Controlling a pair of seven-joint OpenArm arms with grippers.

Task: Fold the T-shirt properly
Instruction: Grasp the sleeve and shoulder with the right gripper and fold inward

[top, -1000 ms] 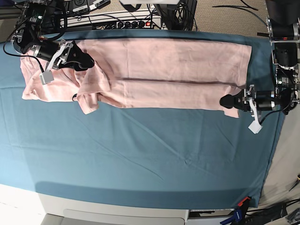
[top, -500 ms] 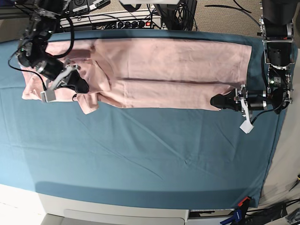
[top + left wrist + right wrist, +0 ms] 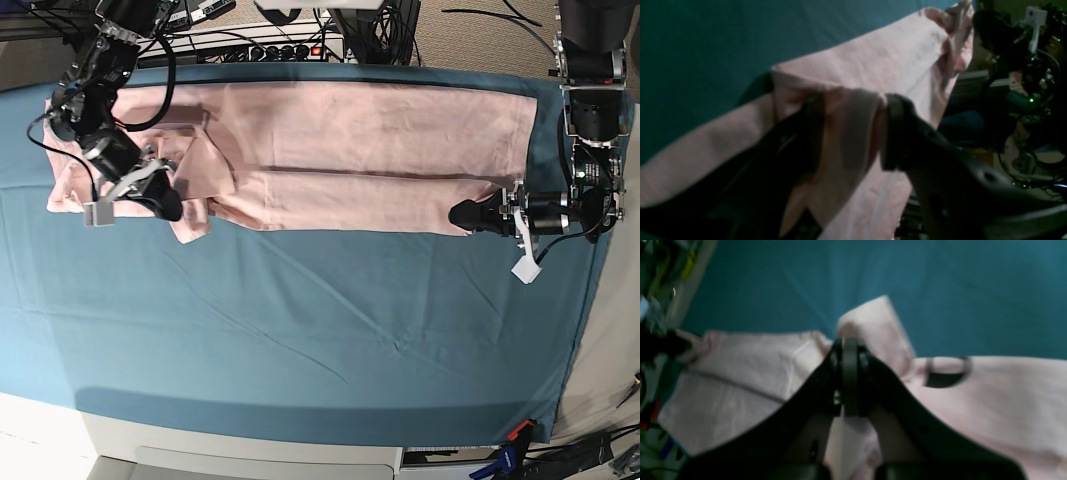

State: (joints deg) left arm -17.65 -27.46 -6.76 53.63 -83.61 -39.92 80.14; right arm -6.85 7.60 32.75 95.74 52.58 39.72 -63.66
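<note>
The pale pink T-shirt point(image 3: 370, 140) lies spread along the far side of the table, sleeve end bunched at the left. My right gripper point(image 3: 168, 208) sits at the shirt's lower left fold. In the right wrist view this gripper point(image 3: 845, 345) is shut, its tips pinching a raised pink fold, with a black printed arc point(image 3: 945, 375) beside it. My left gripper point(image 3: 460, 215) is at the shirt's lower right corner. In the left wrist view it point(image 3: 851, 133) stands open, a band of the T-shirt point(image 3: 890, 56) lying between its black fingers point(image 3: 897, 133).
The teal table cloth point(image 3: 300, 330) covers the table. A power strip and cables point(image 3: 250, 45) run behind the far edge. The table's right edge point(image 3: 590, 300) lies just past the left arm. The other arm point(image 3: 1017, 50) shows in the left wrist view.
The right gripper moved down from the upper sleeve to the lower left fold and shut there. The left gripper slid a little leftward onto the shirt's corner, still open.
</note>
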